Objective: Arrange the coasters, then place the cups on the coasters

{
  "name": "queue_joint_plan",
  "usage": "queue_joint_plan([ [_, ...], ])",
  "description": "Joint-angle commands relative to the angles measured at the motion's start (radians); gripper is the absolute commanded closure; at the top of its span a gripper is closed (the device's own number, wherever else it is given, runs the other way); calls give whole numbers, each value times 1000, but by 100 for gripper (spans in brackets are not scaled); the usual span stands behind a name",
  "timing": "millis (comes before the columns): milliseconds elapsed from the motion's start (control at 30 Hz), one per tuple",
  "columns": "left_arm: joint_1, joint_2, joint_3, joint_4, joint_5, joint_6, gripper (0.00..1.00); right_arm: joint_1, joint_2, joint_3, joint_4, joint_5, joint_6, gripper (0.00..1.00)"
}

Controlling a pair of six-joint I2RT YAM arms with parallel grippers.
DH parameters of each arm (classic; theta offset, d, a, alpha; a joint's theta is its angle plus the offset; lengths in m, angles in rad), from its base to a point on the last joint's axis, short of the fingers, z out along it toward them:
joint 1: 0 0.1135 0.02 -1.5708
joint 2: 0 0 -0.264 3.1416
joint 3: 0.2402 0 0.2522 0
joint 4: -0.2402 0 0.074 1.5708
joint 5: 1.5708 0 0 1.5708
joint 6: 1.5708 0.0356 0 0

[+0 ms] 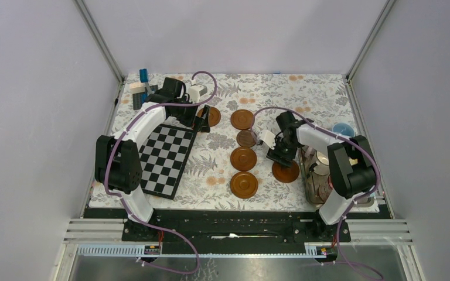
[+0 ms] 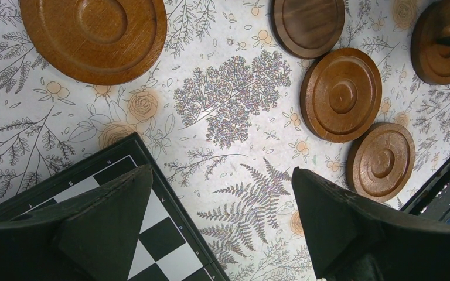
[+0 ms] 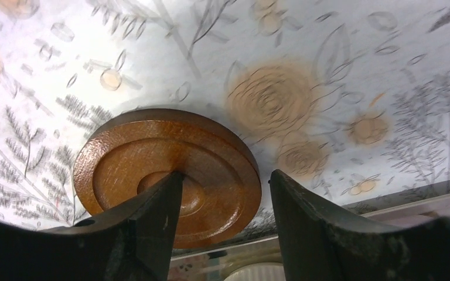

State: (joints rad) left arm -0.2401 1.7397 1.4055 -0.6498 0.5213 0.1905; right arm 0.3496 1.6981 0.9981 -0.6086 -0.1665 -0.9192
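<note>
Several round wooden coasters lie on the floral cloth. Three of them (image 1: 242, 119) (image 1: 243, 158) (image 1: 244, 184) and a darker one (image 1: 247, 138) form a column at the middle. Another coaster (image 1: 211, 115) sits half hidden behind my left gripper (image 1: 203, 120), which hangs open and empty (image 2: 221, 175) by the chequered board's corner. My right gripper (image 1: 281, 157) is low over one more coaster (image 1: 286, 171). It is open (image 3: 225, 175), with one finger above that coaster's (image 3: 167, 175) centre and the other outside its rim. The cups (image 1: 323, 158) crowd the tray, and a light blue cup (image 1: 343, 129) stands behind it.
The black-and-white chequered board (image 1: 165, 158) lies at the left under the left arm, its corner (image 2: 123, 234) below the left finger. A grey metal tray (image 1: 313, 196) stands at the right beside the right arm. Small blocks (image 1: 139, 91) sit at the back left corner.
</note>
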Motion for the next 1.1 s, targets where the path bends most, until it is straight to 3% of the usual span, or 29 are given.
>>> queue_joint_plan([
  [0,5,1,36,18,11,-8,1,-3,116,81,142,53,84,39],
  [567,10,24,12,96,-77,-38,1,-78,452,545,157,124,297,43],
  [733,4,24,-25,100,3,-21,1,-94,504,634,162,121,349,43],
  [1067,-56,132,-96,153,-51,-31,19,-107,555,740,184,148,459,40],
])
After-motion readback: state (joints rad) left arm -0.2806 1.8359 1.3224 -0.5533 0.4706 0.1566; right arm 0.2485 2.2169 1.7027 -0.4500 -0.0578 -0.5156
